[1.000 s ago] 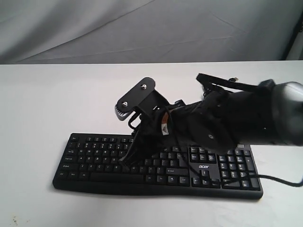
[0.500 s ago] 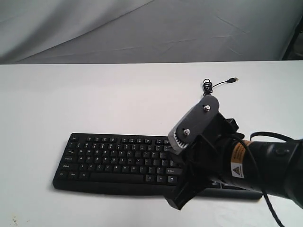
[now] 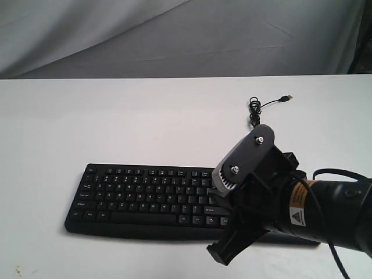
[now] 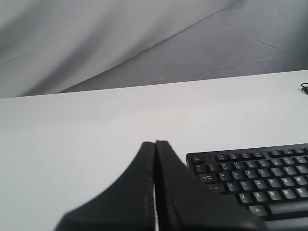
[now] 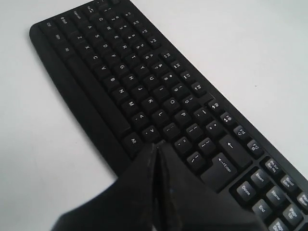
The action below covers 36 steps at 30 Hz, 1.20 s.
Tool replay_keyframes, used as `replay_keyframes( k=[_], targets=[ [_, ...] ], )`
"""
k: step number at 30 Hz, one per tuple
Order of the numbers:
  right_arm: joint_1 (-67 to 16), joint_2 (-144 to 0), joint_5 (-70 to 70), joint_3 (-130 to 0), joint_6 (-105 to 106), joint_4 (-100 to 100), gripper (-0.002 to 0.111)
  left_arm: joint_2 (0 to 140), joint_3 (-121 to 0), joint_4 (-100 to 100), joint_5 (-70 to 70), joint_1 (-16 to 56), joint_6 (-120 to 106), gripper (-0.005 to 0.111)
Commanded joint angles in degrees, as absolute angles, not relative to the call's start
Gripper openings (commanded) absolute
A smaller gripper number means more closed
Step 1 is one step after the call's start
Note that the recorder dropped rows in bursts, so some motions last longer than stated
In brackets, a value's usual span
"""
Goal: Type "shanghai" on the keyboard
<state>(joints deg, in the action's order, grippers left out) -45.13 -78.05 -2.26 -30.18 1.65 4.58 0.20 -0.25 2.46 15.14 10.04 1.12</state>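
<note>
The keyboard (image 3: 145,195) lies flat on the white table (image 3: 70,116). The right gripper (image 5: 155,145) has its jaws pressed together with nothing between them. Their tip points at the keyboard's bottom key row; contact cannot be determined. The left gripper (image 4: 155,143) is likewise closed and empty, and the keyboard's corner lies just beyond its jaws, apart from them.

R hand (image 3: 224,252), closed, over right end of keyboard (image 3: 145,195); USB cable (image 3: 256,107) behind.
</note>
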Motion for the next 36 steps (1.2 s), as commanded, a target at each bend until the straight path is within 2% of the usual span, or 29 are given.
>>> replay_keyframes(
  k=[1, 9, 16, 22, 28, 34, 36],
  targets=[
    [-45.31, -77.25, -2.35, -29.83, 1.6, 4.87, 0.0, 0.0, 0.0, 2.51, 14.87, 10.24, 1.28, 0.0],
    [-45.75, -69.74, -2.38, -25.03, 1.6, 4.87, 0.0, 0.0, 0.0, 2.51, 14.87, 10.24, 1.28, 0.0],
    [-45.64, -52.93, -2.51, -16.45, 1.6, 4.87, 0.0, 0.0, 0.0, 2.51, 14.87, 10.24, 1.28, 0.0],
    [-38.22, -35.11, -8.63, -8.04, 1.6, 4.87, 0.0, 0.0, 0.0, 2.51, 14.87, 10.24, 1.28, 0.0],
    [-26.77, -17.2, -8.5, -2.55, 1.45, 4.87, 0.0, 0.0, 0.0, 2.51, 14.87, 10.24, 1.28, 0.0],
    [-26.31, -3.65, -7.61, 0.0, 1.69, 5.17, 0.0, 0.0, 0.0, 2.51, 14.87, 10.24, 1.28, 0.0],
    [-26.31, -0.33, -2.4, 0.0, 1.79, 5.44, 0.0, 0.0, 0.0, 2.51, 14.87, 10.24, 1.28, 0.0]
  ],
)
